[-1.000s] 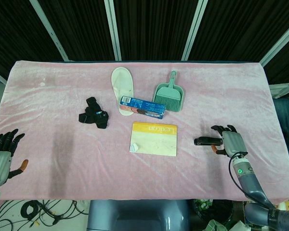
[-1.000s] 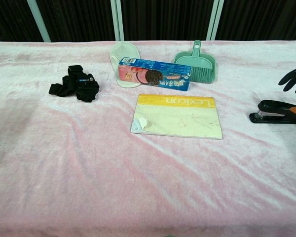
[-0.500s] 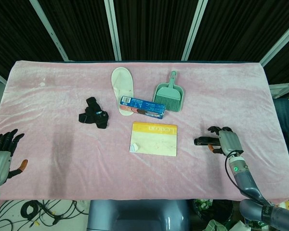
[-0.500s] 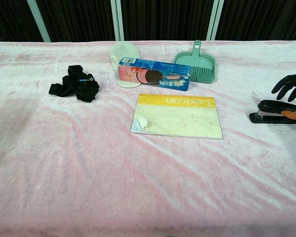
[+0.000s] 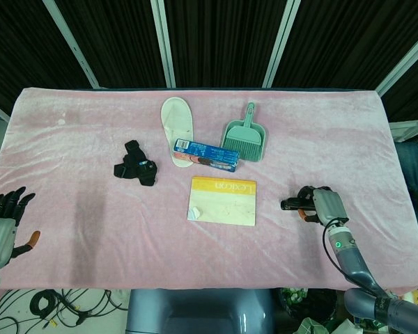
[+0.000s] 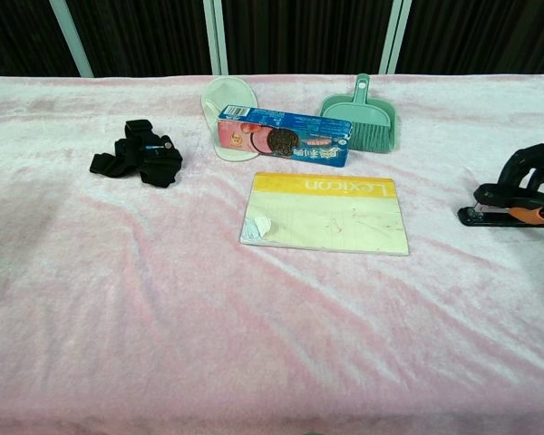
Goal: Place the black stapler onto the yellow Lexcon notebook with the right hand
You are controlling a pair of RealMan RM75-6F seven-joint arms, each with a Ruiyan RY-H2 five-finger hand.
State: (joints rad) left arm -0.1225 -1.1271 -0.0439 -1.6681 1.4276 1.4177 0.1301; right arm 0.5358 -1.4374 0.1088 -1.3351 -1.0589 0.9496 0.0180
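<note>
The black stapler lies on the pink cloth at the right, a short way right of the yellow Lexicon notebook. My right hand is down on it. Its dark fingers curl over the stapler's top and the orange-tipped thumb sits against its near side, gripping it while it still rests on the cloth. The notebook lies flat at the table's middle with a small white scrap on its near left corner. My left hand hangs off the table's front left edge, fingers spread, holding nothing.
A blue cookie box lies just behind the notebook. A green dustpan with brush and a white slipper sit further back. A black strap bundle lies at the left.
My right hand has come down and leftward onto the stapler, and its fingers have curled from spread above it to closed around it. The stapler and the left hand have not moved.
</note>
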